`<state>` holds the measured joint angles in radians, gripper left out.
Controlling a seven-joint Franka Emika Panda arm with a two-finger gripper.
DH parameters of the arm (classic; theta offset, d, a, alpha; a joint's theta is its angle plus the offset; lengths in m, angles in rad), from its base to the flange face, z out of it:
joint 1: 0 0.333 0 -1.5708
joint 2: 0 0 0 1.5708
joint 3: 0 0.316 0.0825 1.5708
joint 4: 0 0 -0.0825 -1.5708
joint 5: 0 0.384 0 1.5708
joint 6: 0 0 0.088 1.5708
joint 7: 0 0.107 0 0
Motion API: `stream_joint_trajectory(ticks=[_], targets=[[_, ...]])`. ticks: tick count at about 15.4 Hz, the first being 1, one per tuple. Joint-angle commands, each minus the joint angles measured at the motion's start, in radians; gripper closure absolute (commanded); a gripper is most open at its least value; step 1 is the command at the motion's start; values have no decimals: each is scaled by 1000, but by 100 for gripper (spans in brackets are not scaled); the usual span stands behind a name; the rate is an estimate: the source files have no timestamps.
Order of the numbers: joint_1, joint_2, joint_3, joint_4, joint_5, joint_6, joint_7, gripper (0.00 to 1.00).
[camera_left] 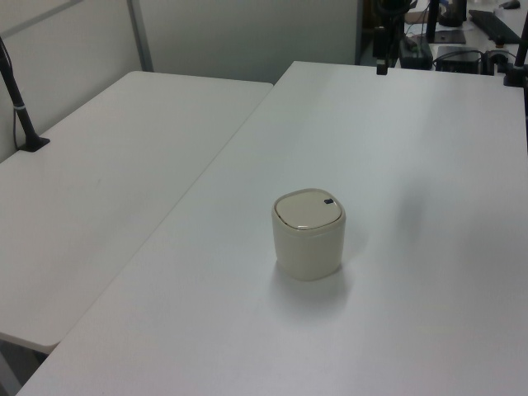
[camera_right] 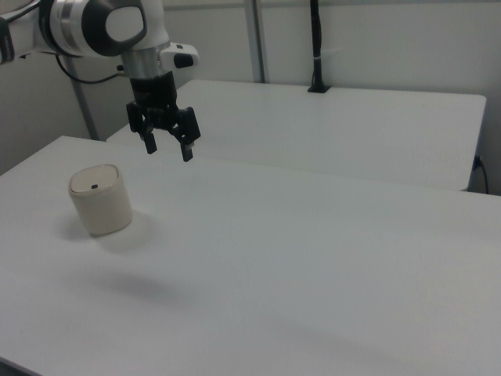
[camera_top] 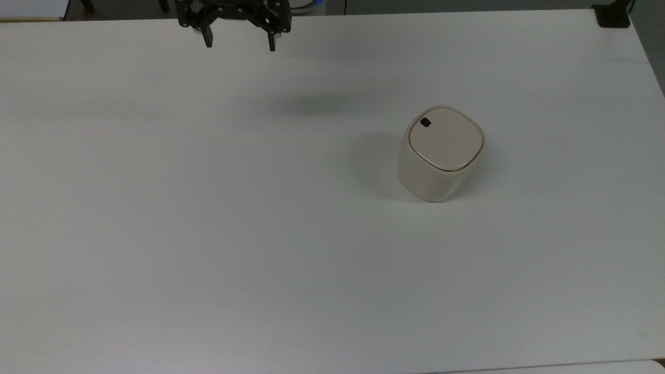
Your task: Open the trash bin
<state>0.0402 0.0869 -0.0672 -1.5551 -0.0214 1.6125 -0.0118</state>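
At top edge of the top view, left of centre, the black two-finger gripper (camera_top: 239, 45) hangs w/ fingers (camera_top: 209, 40) spread wide, nothing between them, well above the white table (camera_top: 208, 234). Right of centre, well apart from it, stands the small cream plastic rounded-square trash bin (camera_top: 440, 154), lid shut, black button (camera_top: 425, 122) at lid's upper-left corner.

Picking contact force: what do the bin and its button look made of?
The bin: likely cream plastic, smooth and slightly glossy, with rounded moulded edges. The button: black, probably plastic or rubber; cannot tell which. The table: matt white laminate, by its look.
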Motion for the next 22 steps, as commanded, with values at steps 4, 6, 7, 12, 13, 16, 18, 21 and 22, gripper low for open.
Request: stream_joint_trajectory(ticks=[4,6,7,12,13,16,18,21,22], targets=[[3,4,-2,4,17,-20,-30,0],[1,4,-2,3,18,-16,-49,0],[3,4,-2,3,18,-16,-66,3],[1,5,-2,3,23,-9,-85,63],[1,5,-2,3,24,-9,-85,72],[9,27,3,4,28,21,-108,91],[15,39,12,6,38,44,-189,95],[70,57,24,4,93,90,-348,95],[93,68,26,4,98,115,-381,95]])
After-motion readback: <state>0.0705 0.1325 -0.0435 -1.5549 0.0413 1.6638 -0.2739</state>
